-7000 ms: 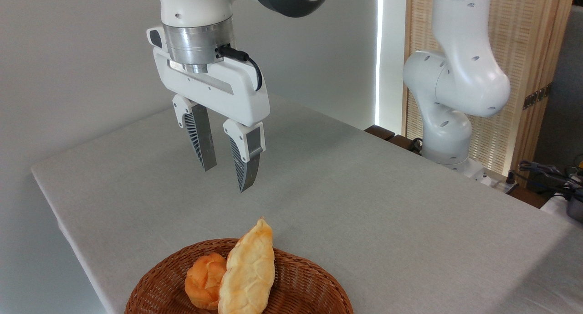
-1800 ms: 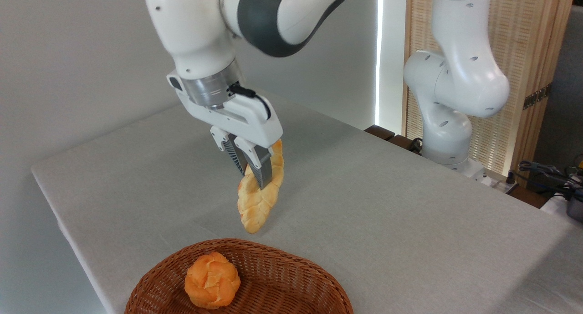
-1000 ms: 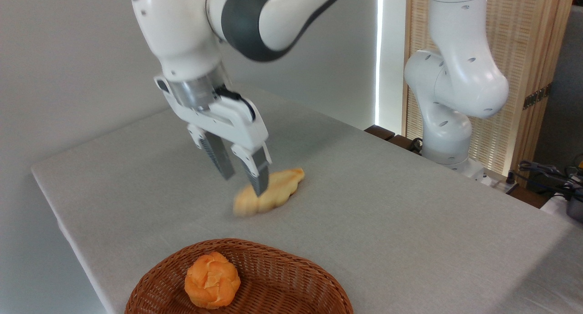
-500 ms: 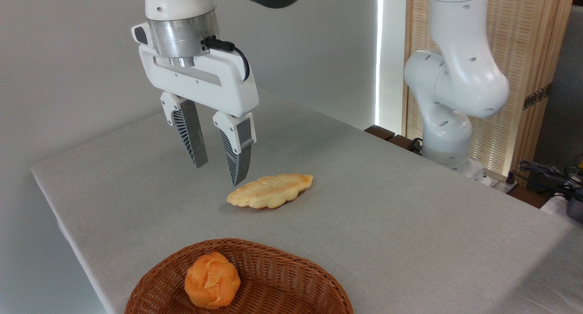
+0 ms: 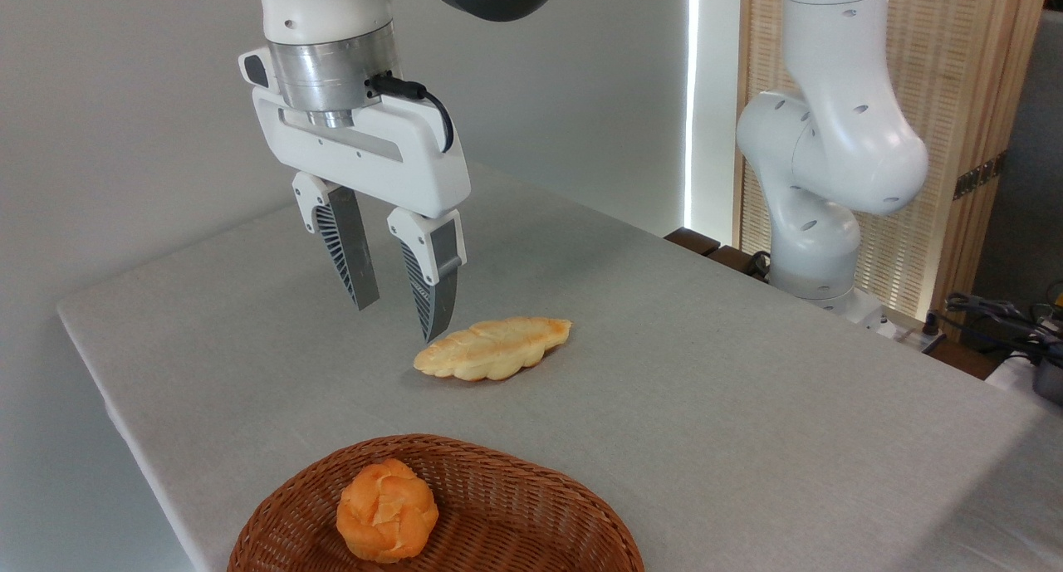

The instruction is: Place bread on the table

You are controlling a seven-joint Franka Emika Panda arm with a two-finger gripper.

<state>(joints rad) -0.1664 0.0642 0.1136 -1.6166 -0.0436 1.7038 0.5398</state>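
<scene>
The bread (image 5: pixel 494 349), a long leaf-shaped golden loaf with a ridged top, lies flat on the light grey table (image 5: pixel 706 389) near its middle. My gripper (image 5: pixel 399 323) hangs just above and to the left of the loaf's left end. It is open, its two ribbed fingers point down, and nothing sits between them. The loaf and the fingers are apart.
A brown wicker basket (image 5: pixel 531 506) stands at the table's front edge with a small round orange bun (image 5: pixel 386 510) inside. The arm's white base (image 5: pixel 818 190) rises at the table's back right. Cables (image 5: pixel 996 315) lie at the far right.
The bread went from the basket, was carried in my shut gripper, then let go onto the table. The gripper opened and rose; in the last half second almost nothing moved.
</scene>
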